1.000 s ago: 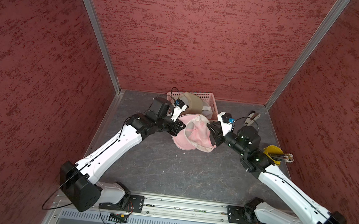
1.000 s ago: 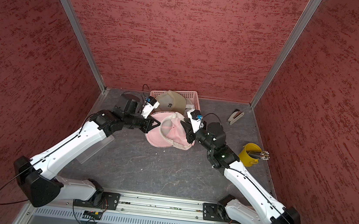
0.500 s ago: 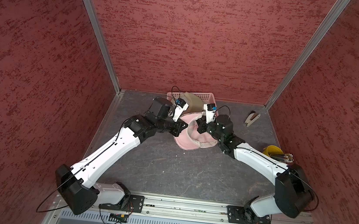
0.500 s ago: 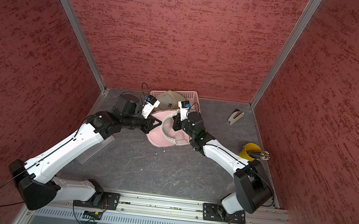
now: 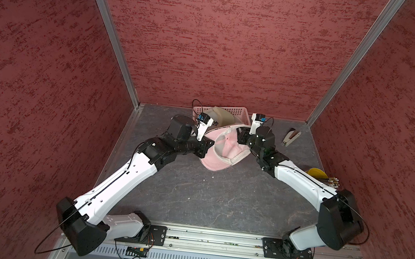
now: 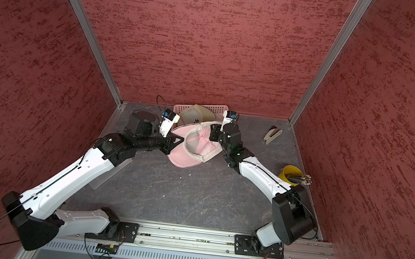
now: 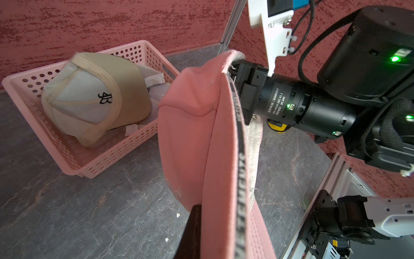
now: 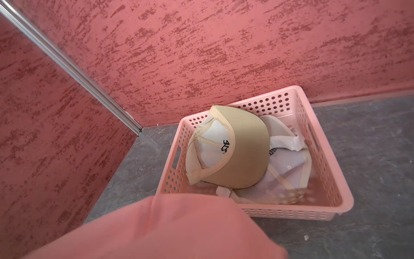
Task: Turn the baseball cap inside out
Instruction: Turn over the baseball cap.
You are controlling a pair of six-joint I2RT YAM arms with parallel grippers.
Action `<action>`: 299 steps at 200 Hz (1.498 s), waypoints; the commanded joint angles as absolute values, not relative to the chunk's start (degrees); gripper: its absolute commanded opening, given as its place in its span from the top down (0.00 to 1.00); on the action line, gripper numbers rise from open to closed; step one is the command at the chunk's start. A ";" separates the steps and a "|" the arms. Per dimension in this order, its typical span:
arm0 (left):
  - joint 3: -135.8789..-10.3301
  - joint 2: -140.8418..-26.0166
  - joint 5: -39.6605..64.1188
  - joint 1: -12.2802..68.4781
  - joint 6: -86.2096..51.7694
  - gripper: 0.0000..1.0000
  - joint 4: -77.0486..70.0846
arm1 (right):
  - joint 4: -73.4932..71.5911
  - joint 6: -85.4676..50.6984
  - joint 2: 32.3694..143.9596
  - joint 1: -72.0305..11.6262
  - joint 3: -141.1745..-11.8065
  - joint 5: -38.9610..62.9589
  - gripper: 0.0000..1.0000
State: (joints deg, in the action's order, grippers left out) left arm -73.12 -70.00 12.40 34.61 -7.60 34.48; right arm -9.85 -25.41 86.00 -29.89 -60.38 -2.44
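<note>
A pink baseball cap (image 5: 220,163) (image 6: 190,158) hangs well above the table's back middle, its white-lined inside facing up. At the cap's left rim my left gripper (image 5: 207,146) (image 6: 176,142) is shut. In the left wrist view a dark finger (image 7: 193,224) presses against the pink band (image 7: 219,201). My right gripper (image 5: 240,136) (image 6: 212,133) reaches into the cap's far right rim. Its jaws are hidden by the cap. Pink cloth (image 8: 168,228) covers the lower right wrist view.
A pink basket (image 5: 240,110) (image 8: 291,212) stands against the back wall just behind the cap, holding a beige-and-white cap (image 5: 219,115) (image 8: 237,152) on another white one. A small clip-like tool (image 5: 289,137) and a yellow cup of pencils (image 5: 317,173) lie right. Red walls enclose three sides.
My right gripper has moved from the cap's right side back to its far rim. The cap's opening now faces up more widely. The left arm has barely moved.
</note>
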 commanded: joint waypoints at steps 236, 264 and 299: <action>-80.47 -79.17 17.18 35.74 -13.08 1.00 33.84 | -15.13 -29.26 89.68 -24.91 -67.86 -0.24 0.91; -79.76 -78.08 15.83 35.43 -13.18 1.00 33.88 | -9.13 -28.94 88.97 -21.35 -68.46 0.15 0.93; -79.89 -77.08 13.36 33.29 -13.12 1.00 33.58 | 0.87 -19.76 84.25 -21.89 -67.64 8.59 0.90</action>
